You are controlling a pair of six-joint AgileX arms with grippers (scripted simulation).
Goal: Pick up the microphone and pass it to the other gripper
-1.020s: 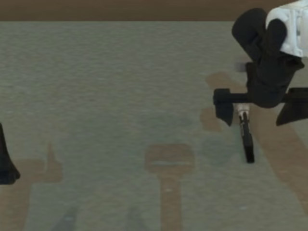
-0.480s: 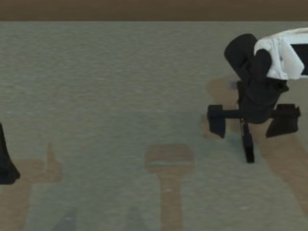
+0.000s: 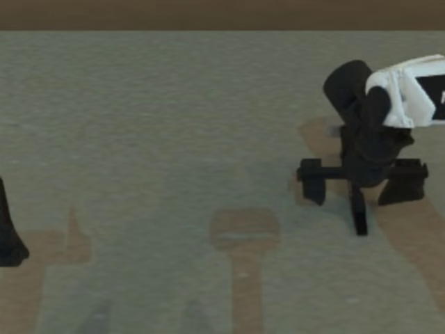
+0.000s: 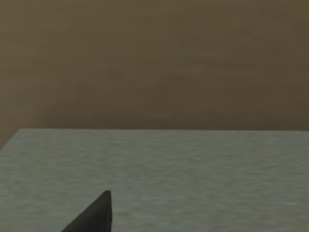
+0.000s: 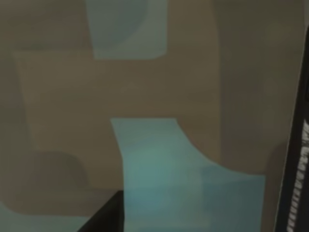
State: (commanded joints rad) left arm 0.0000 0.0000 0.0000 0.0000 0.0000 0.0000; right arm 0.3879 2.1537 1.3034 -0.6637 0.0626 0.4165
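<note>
Black and barely in frame, the left gripper (image 3: 8, 240) sits parked at the table's left edge, well away from the work; whether its fingers are spread or closed I cannot tell, since only a dark sliver shows in the top view and one tapered tip in the left wrist view. Between the arms lies the grey-green table (image 3: 160, 118), matte and faintly mottled, crossed by brownish arm shadows.

At the right, the right gripper (image 3: 361, 182) hangs low over the microphone (image 3: 359, 212), its two blocky black fingers spread wide, one on each side of the slim body, evidently so that they can close across it. They grasp nothing yet. Above them the bulky black wrist and white boxy link hide the microphone's head; only the thin black tapering handle shows, lying flat on the table and pointing toward the near edge.

Judging from this, the pick is at its final approach and the handover is not yet begun.
</note>
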